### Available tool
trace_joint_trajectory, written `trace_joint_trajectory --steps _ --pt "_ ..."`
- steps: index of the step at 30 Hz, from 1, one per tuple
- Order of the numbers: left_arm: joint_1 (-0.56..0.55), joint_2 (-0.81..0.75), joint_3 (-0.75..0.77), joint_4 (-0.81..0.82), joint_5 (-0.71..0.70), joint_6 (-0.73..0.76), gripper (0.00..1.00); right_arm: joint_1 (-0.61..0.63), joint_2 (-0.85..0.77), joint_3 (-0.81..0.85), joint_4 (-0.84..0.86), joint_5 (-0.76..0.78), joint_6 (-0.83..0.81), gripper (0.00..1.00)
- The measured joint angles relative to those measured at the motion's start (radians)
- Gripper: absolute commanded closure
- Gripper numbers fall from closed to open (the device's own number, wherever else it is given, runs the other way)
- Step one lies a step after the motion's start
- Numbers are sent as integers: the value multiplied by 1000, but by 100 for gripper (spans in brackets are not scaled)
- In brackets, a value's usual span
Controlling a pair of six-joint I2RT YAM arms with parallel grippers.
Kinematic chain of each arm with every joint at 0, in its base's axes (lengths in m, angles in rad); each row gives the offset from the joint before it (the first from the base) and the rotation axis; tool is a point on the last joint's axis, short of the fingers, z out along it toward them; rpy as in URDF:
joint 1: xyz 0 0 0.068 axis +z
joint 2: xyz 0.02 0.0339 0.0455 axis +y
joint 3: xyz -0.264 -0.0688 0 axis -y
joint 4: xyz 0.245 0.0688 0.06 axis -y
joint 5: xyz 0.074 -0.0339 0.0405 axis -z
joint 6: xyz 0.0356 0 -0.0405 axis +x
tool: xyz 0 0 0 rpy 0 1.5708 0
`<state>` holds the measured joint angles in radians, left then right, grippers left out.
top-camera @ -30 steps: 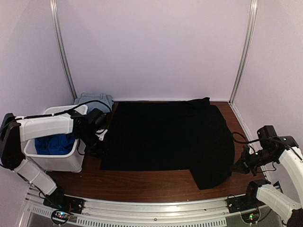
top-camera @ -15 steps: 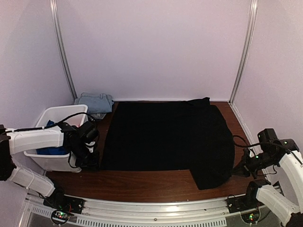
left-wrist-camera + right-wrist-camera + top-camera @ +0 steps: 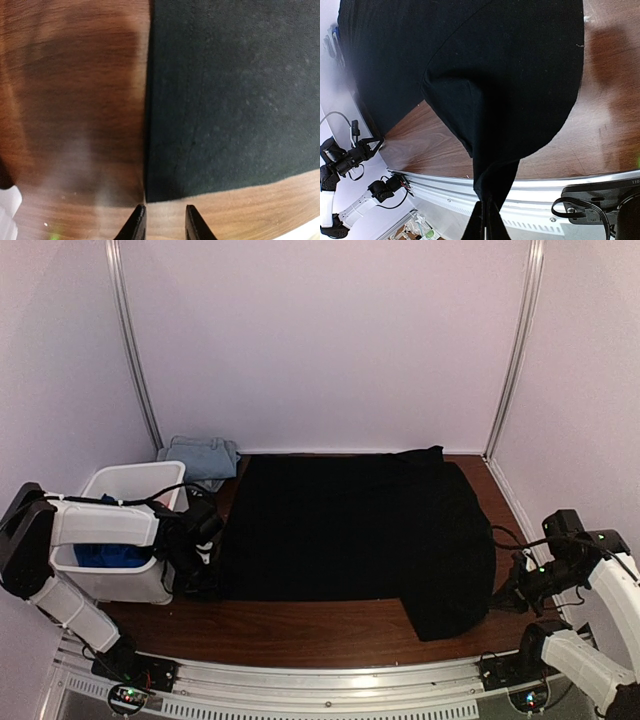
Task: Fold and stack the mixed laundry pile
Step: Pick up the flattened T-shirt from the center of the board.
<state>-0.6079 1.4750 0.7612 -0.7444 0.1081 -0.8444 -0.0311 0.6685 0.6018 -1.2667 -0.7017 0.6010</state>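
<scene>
Just off the near-left corner of the black cloth, the left end effector sits partly open and empty; the right end effector is closed, pinching that cloth's near-right edge. Spread flat on the tabletop, it looks soft and limp, so corners seem the surest hold.

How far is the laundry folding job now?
Done: one light-blue piece lies folded behind the white bin. In hand: the black cloth is spread flat; the right tool pinches its right edge, the left tool stands open at its near-left corner. Left: folding it, and the royal-blue fabric in the bin.
</scene>
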Motion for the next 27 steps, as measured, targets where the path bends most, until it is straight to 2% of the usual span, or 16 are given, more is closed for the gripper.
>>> trace_joint_trajectory --steps 6,14,21,27 --pt "0 30 2 19 -7 -2 76 0 0 0 0 2 -3 100" --pt "0 35 2 27 -17 -15 100 0 0 10 -4 10 -14 100" --pt "-3 19 -7 26 -16 -16 100 0 -24 34 -26 21 -29 100" --pt "-46 -62 -24 -12 -10 -32 100 0 -120 47 -110 19 -29 100"
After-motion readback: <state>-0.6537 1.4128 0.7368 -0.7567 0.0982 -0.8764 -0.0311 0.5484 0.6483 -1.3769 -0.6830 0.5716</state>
